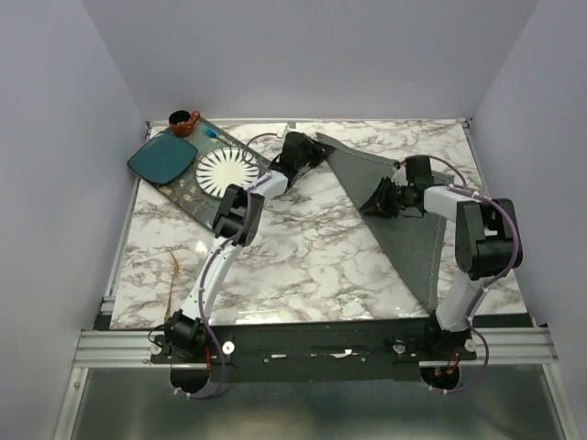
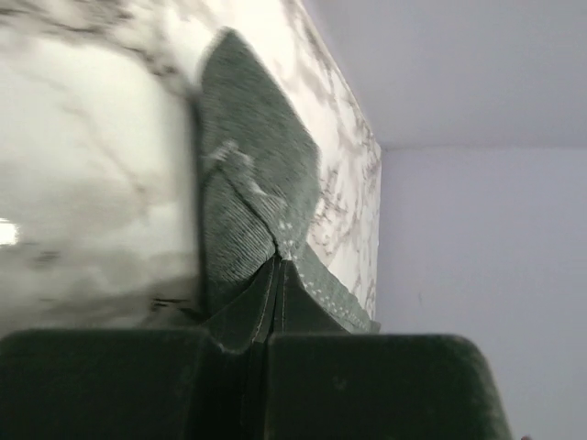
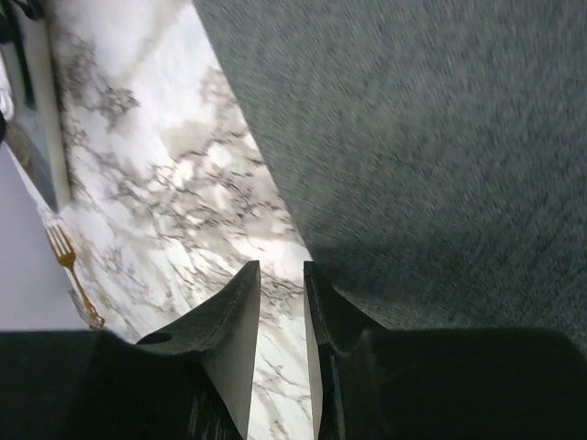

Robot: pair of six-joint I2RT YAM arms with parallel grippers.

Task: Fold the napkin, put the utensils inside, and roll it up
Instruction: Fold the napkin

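One napkin (image 1: 415, 246) lies flat on the table (image 1: 303, 266) as a dark grey triangle. Its long slanted edge runs from a far corner under the left gripper (image 1: 308, 152) down past the right gripper (image 1: 374, 207) to a near point beside the right arm's base. The left gripper is at that far corner and its jaws are together, clamped on the napkin; its wrist view shows the cloth pinched into a ridge between the fingertips, with the rest stretching ahead of them. The right gripper sits about midway along the slanted edge, and the cloth spreads ahead and to its right. Its jaws stand a narrow gap apart, one finger over the cloth's border and the other over bare marble, with nothing visibly caught between them. The right gripper looks about to pinch this edge, so the coming fold probably turns on both grips sharing the same long edge. The utensils (image 1: 174, 275) lie well apart, far to the left of both grippers near the left arm's base, untouched.
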